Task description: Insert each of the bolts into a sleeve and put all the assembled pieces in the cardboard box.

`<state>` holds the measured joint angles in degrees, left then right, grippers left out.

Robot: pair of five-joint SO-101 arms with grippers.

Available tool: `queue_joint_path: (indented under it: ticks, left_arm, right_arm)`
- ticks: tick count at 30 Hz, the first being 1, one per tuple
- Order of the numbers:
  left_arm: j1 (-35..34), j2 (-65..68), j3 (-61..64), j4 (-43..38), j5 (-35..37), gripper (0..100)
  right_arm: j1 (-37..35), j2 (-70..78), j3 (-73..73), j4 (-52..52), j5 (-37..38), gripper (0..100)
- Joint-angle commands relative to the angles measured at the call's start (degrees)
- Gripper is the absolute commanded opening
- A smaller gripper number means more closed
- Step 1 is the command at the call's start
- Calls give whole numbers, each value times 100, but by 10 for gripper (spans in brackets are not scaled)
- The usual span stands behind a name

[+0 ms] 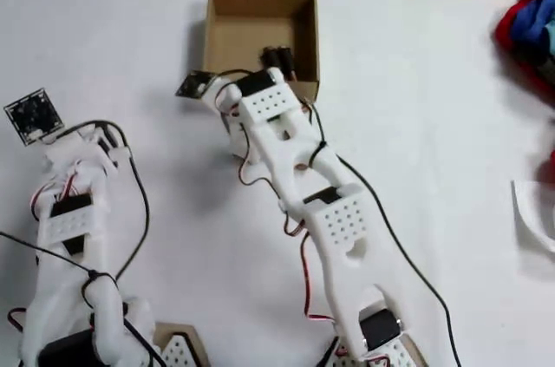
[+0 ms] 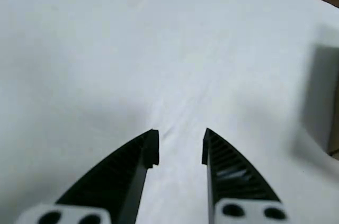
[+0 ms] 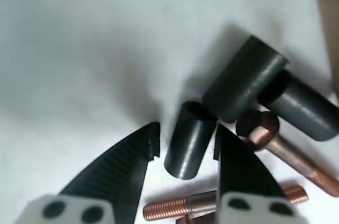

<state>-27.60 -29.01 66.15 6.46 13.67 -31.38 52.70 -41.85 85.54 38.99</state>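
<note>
Right wrist view has the right gripper (image 3: 185,140) spread open astride a short dark-grey cylindrical plastic sleeve (image 3: 187,152), with copper-coloured threaded metal bolts (image 3: 296,161) close by, just outside the open brown cardboard box (image 1: 251,44); pick-up looks underway to me, squeezing squarely next.

We see a white table (image 1: 434,107) carrying everything. An open cardboard box (image 1: 213,33) stands on it towards the far edge. Near the box, three dark sleeves (image 3: 189,147) lie on their sides in a loose cluster on the white surface, two of them touching. Copper bolts (image 3: 294,156) lie among them, and one bolt's head rests against a sleeve. Well apart, at the table edge on the right arm's side, we find a red and blue cloth bundle (image 1: 527,20) and a curved white object (image 1: 533,215).
</note>
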Motion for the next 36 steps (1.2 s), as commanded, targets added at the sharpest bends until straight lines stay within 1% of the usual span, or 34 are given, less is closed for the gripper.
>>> queue_joint_path:
  ticks: [1, 2, 4, 7, 10, 14, 17, 19, 21, 25, 27, 29, 33, 36]
  left_arm:
    - [-35, -35, -66, -105, 44, 158]
    - [-35, -35, -66, -105, 44, 158]
    - [-35, -35, -66, -105, 44, 158]
    - [-35, -35, -66, -105, 44, 158]
    - [-35, -35, -66, -105, 44, 158]
    - [-35, -35, -66, -105, 44, 158]
    - [9, -35, -66, -105, 44, 158]
    - [167, -35, -66, -88, -123, 158]
    - [448, -35, -66, -70, -536, 158]
    - [1134, -35, -31, -44, -1319, 158]
    - [1327, -26, -84, 229, -1407, 158]
    - [1468, -18, -338, 730, -1415, 158]
    - [1837, -9, -919, 1925, -1442, 158]
    - [2154, -9, -1103, 2338, -1451, 159]
  right_arm:
    - [57, -4, -18, 48, 26, 63]
    - [57, -4, -88, 75, 18, 16]
    - [84, 4, -273, 127, -193, 36]
    - [242, -4, -659, 268, -818, 18]
    - [426, -4, -1178, 681, -1284, 19]
    - [681, -127, -1969, 1543, -1978, 19]
    - [927, -585, -2066, 1587, -2418, 19]
    - [1033, -1007, -2022, 1587, -2541, 19]
    - [1103, -1534, -1846, 1587, -2620, 19]
    - [1209, -2765, -914, 1578, -2655, 20]
    - [1314, -3292, -299, 1525, -2725, 20]
    - [1464, -3785, 475, 1209, -2813, 20]
    - [1851, -4734, 2646, -321, -2875, 20]
    - [1982, -5727, 4774, -1771, -2866, 20]
